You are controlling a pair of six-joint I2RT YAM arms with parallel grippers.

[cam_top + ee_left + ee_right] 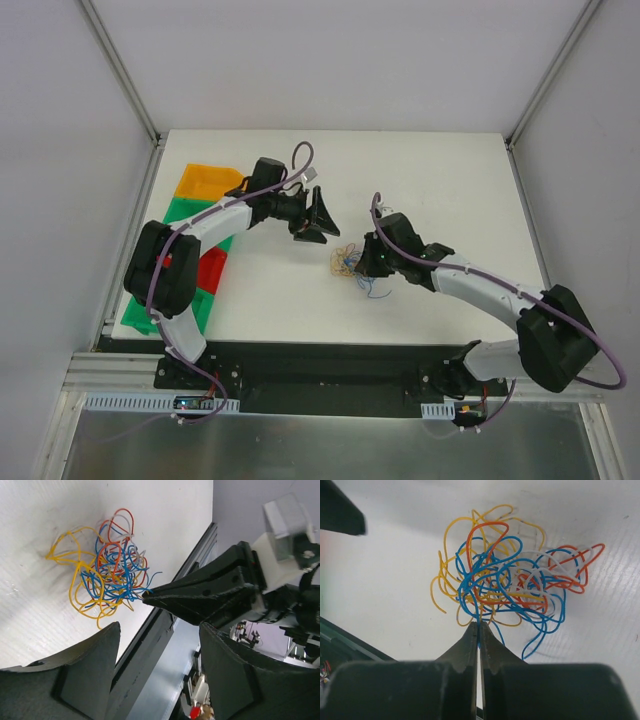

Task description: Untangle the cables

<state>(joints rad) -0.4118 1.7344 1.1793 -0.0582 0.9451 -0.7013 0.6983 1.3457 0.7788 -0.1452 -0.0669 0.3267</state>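
Right claw (478, 625): black fingers pressed together, no gap showing, and a blue strand runs straight into the seam at the tips, so I read it as pinched on the cables (505, 580), a small clump of thin flexible wire strands in blue, yellow, orange-red and white. The rest of the clump fans out just ahead of those tips, lying on the white surface (380, 580). A loose blue loop trails back beside one finger. Left claw (160, 630): fingers well apart, nothing between them. From its own camera the cables (107, 575) sit ahead of the gap and off toward one finger, near but not touching, with the right claw's tips coming in from the other side and meeting the blue strands at the clump's edge. The overhead view agrees: left claw (315, 225) hangs short of the cables (348, 262), and right claw (362, 268) is at them. Progress: early. Every colour is knotted into one ball and only a few blue strands trail loose. First grip looks set. Left to do: a second grip from the left claw, then pulling the strands apart one by one. Past the left arm, orange, green and red plastic bins (205, 180) sit at the surface's edge, well apart from the clump.
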